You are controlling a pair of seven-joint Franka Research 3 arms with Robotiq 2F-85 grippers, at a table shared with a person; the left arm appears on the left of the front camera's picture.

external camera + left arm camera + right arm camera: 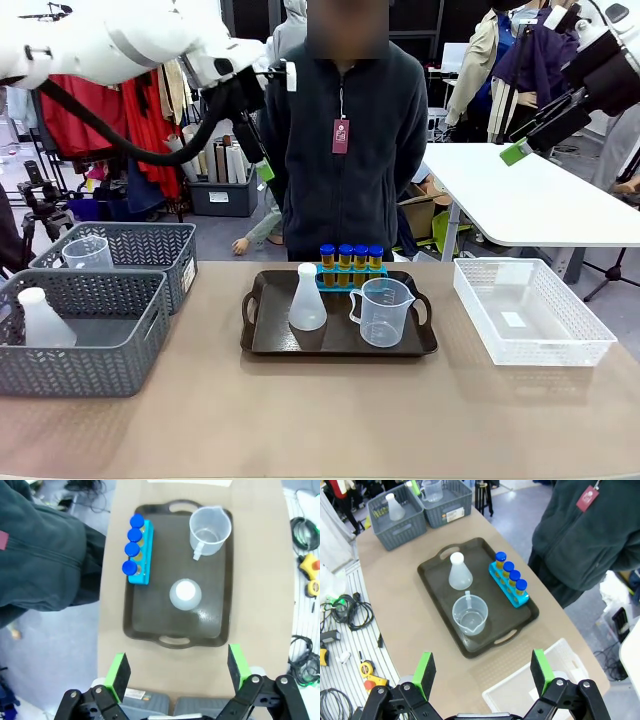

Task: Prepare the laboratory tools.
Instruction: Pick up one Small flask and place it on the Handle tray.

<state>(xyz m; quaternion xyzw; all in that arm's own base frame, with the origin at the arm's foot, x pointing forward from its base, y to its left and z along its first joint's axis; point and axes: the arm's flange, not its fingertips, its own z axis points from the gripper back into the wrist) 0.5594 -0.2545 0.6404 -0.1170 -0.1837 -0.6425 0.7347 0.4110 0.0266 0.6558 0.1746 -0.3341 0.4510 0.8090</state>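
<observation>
Amber-filled tubes (351, 257), flask (307, 299) and measuring cup (383, 312) are already gathered on the tray (262, 335); both pincers, left (178, 672) and right (483, 671), are held released, nothing grasped.

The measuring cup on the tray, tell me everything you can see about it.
The measuring cup is clear plastic, with a side handle and a small pouring spout. It looks empty and stands upright on the dark tray, in the half nearer the white basket. The white flask stands beside it, apart from it, and the blue rack of capped tubes is behind it. Nothing grips it.
</observation>
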